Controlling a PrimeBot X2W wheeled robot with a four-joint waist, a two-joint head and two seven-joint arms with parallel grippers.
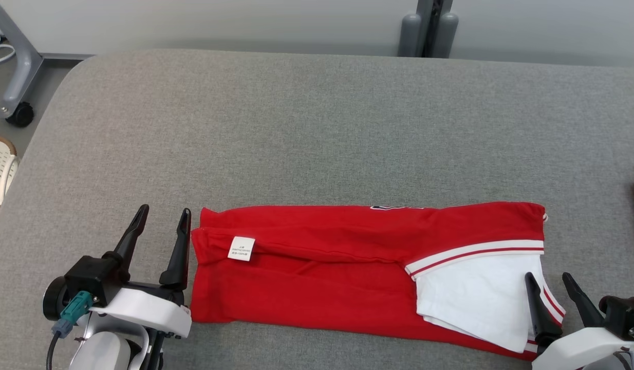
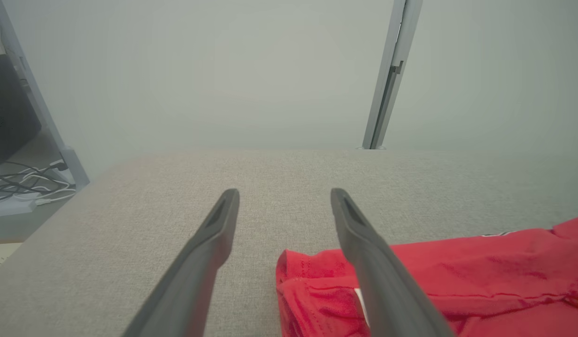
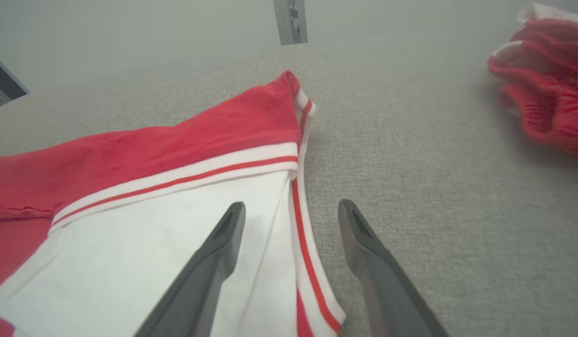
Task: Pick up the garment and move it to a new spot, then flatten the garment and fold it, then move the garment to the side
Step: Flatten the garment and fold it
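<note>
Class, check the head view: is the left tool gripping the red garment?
No, the left tool stands wide open beside the left edge of the garment, closed on nothing.

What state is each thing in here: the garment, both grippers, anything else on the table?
Red garment with white striped-trim panel: folded into a long strip, flat on the grey fabric table.
White care label: exposed, facing up.
Left gripper: open, empty, at the garment's left end.
Right gripper: open, empty, over the white panel's edge.
Second red-and-white garment: bunched, on the table's right side.
</note>
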